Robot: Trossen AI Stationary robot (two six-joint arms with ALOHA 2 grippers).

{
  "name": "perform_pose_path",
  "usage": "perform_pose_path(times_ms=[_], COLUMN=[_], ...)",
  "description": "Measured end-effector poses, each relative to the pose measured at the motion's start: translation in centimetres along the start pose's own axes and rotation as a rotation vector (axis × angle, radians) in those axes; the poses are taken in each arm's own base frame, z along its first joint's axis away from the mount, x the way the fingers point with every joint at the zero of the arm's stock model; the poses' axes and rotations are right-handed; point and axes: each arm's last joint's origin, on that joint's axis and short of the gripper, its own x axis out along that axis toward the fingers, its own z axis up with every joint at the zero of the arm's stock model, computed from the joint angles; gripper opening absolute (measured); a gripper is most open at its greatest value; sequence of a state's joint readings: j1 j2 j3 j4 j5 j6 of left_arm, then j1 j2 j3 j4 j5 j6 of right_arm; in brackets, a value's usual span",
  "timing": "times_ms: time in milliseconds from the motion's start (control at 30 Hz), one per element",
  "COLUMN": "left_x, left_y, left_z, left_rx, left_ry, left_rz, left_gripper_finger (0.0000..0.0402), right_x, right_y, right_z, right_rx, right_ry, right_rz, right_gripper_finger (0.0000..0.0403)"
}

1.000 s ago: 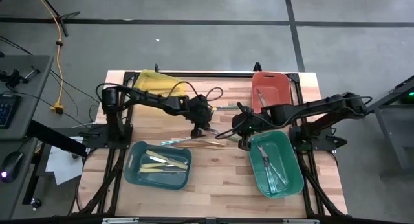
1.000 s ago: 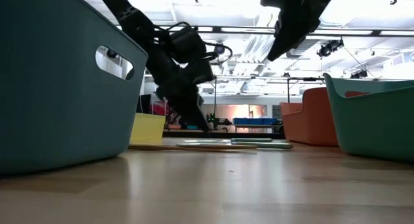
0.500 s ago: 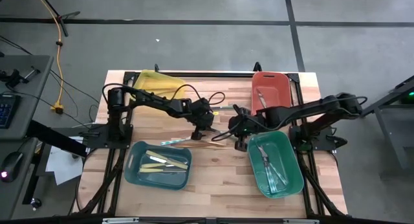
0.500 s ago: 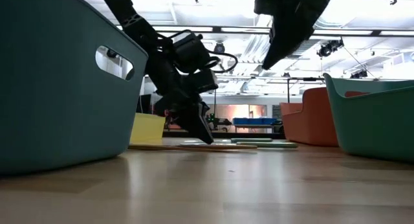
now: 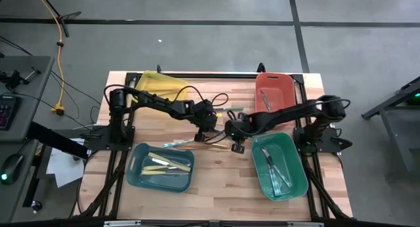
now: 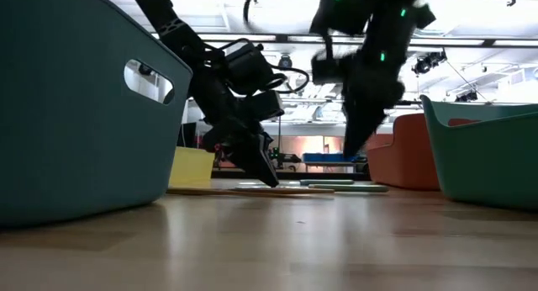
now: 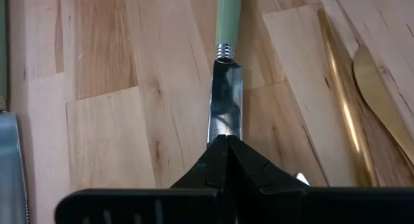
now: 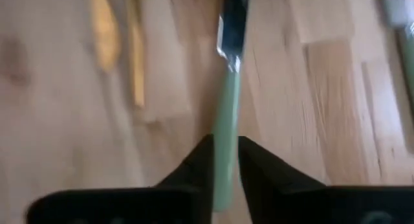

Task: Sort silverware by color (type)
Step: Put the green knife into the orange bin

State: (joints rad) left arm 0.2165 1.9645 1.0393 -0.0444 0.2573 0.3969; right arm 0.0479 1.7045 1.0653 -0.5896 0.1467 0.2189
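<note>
A knife with a pale green handle (image 7: 228, 17) and a silver blade (image 7: 225, 101) lies flat on the wooden table (image 5: 216, 181), between my two grippers. My left gripper (image 7: 226, 141) is shut, with its tips on the blade's end. My right gripper (image 8: 224, 160) hangs low over the other end, its fingers a little apart on either side of the green handle (image 8: 226, 114). I cannot tell whether they touch it. Gold utensils (image 7: 343, 101) lie beside the knife. In the high view the left gripper (image 5: 202, 134) and right gripper (image 5: 237, 146) stand close together at mid-table. My left gripper rests its shut fingertips (image 7: 217, 160) on the blade's end (image 7: 224, 130), farthest from the handle. It comes slanting down from the table's left, along the knife. The blade runs out from under the tips, so I cannot tell pinched from pressed. The knife lies flat.
Four bins stand around: yellow (image 5: 161, 82) at the far left, red (image 5: 274, 89) at the far right, blue-teal (image 5: 161, 168) at the near left with cream utensils, green (image 5: 281, 165) at the near right with silver ones. Another green-handled utensil (image 5: 176, 144) lies left of my left gripper.
My right gripper has come down from high above the table and toward the left, tipping steeper, until it hangs low over the knife's handle. My left gripper sank a little onto the table early on and has stayed shut and still since.
</note>
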Motion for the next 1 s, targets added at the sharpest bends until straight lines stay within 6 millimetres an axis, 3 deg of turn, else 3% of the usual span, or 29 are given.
perform_pose_path(times_ms=[200, 333, 1000], left_x=[0.2, 0.4, 0.5], left_y=[-0.1, -0.3, -0.4], left_z=[-0.6, -1.2, -1.4], left_rx=[-0.008, -0.017, -0.042], left_ry=[-0.019, -0.039, -0.044], left_rz=[0.016, 0.027, 0.03], left_gripper_finger=[0.0, 0.0, 0.0], right_x=[1.5, 1.6, 4.5], right_y=[-1.6, -2.1, -2.1], right_z=[-0.3, -0.7, -1.4], right_rx=[0.005, 0.025, 0.095], right_ry=[0.094, 0.149, 0.282], right_rz=[-0.008, 0.043, 0.054], right_gripper_finger=[0.0136, 0.0166, 0.016])
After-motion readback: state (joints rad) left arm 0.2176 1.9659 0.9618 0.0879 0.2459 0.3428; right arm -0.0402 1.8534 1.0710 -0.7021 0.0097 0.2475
